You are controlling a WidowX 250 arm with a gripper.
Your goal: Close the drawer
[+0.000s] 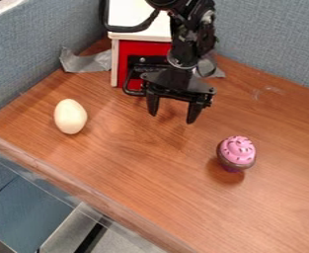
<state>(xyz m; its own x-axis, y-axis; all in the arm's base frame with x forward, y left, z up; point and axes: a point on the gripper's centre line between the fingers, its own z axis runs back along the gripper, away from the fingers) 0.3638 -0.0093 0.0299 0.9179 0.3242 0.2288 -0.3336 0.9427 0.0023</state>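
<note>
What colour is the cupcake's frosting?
The frosting is pink with dark flecks, seen in the camera view.

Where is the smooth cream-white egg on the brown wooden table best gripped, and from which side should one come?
I would grip the egg across its middle, coming from above, with one finger of the open black gripper on each long side. It looks longer than it is wide, and its ends are rounded, so a pinch near an end would probably slip.

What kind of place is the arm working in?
Probably a robot lab test station: a wood-grain tabletop hemmed by blue fabric partitions, with a toy cupcake set out.
</note>
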